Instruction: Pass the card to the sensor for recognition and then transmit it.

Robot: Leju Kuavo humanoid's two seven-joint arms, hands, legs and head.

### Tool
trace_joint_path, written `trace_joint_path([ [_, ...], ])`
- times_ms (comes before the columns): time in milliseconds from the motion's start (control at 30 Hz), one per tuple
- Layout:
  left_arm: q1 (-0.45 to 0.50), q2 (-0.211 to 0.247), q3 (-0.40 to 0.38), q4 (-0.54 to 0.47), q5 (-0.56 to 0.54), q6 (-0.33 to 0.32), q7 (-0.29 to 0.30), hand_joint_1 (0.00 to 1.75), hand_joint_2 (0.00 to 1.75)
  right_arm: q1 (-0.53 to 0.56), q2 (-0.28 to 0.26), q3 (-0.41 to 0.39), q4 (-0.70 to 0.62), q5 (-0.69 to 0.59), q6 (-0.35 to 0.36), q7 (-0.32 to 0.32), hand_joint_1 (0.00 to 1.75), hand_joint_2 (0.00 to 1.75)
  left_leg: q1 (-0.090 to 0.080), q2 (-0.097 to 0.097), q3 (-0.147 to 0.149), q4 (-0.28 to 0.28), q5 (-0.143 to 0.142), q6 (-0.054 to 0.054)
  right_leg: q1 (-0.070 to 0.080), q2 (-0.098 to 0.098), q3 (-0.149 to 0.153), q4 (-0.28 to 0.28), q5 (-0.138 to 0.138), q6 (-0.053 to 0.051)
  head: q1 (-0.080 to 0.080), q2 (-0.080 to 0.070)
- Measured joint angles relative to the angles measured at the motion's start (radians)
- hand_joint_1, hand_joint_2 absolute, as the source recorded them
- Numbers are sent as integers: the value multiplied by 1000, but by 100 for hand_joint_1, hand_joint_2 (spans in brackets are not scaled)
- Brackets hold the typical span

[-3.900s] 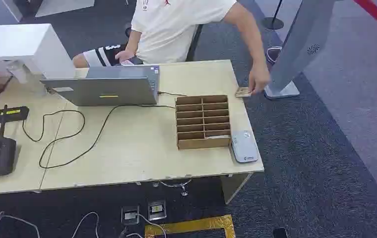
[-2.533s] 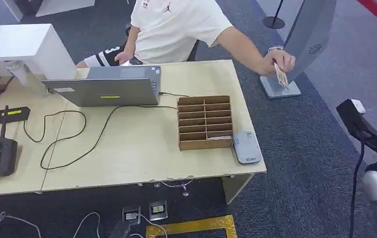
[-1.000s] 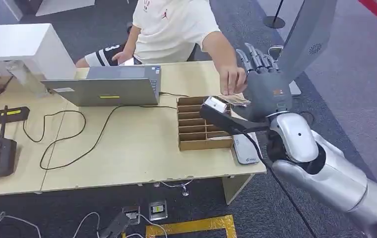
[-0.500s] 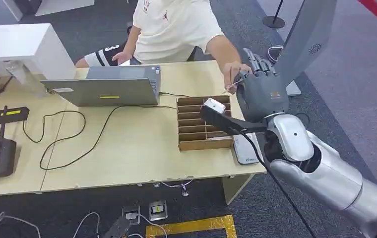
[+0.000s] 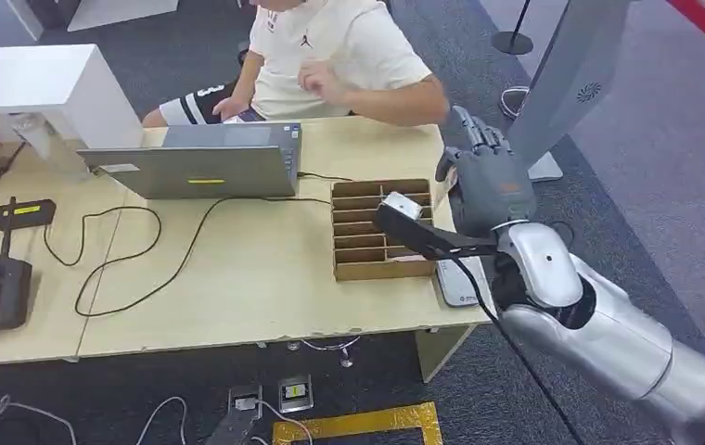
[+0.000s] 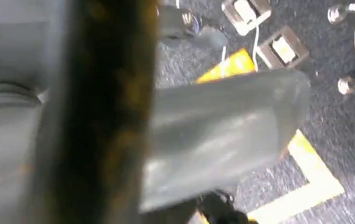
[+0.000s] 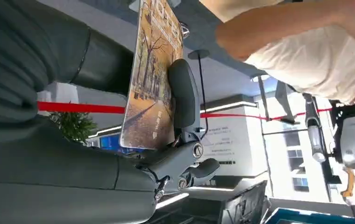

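Observation:
My right hand point(image 5: 483, 181) is raised over the right end of the table, just past the cardboard organizer point(image 5: 378, 227). In the right wrist view the card point(image 7: 152, 79), printed with an autumn tree avenue, stands pinched between the thick thumb point(image 7: 98, 58) and a dark finger point(image 7: 182, 93). The flat grey card sensor point(image 5: 455, 284) lies on the table beside the organizer, partly hidden by my forearm. My left hand point(image 6: 222, 130) is a grey blur above the floor; how its fingers lie cannot be made out.
A person in a white shirt point(image 5: 330, 56) sits behind the table point(image 5: 265, 278), one arm bent across the chest. An open laptop point(image 5: 196, 167) and cables lie to the left. A tall grey kiosk point(image 5: 567, 74) stands right of the table.
The person brought the card to my raised right hand, left it there and drew the arm back to the chest. My right hand has risen and now has the card in it.

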Motion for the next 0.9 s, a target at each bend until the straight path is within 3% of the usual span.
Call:
trace_joint_path([
  [267,7,-16,6,12,35,0,0,0,0,95,0,-4,109,-10,19,0,175,175,0,0,0,0,0,0,0,0,0,0,0,0,0,0],
  [500,5,-22,18,21,28,0,3,0,0,169,2,-14,250,-38,-22,0,175,175,0,-1,-1,0,0,0,0,0,0,0,0,0,0,0],
  [900,-15,-30,23,36,15,0,21,0,0,266,5,-114,336,-22,-39,0,175,175,0,0,-1,0,0,0,0,0,-1,0,0,0,0,0],
])
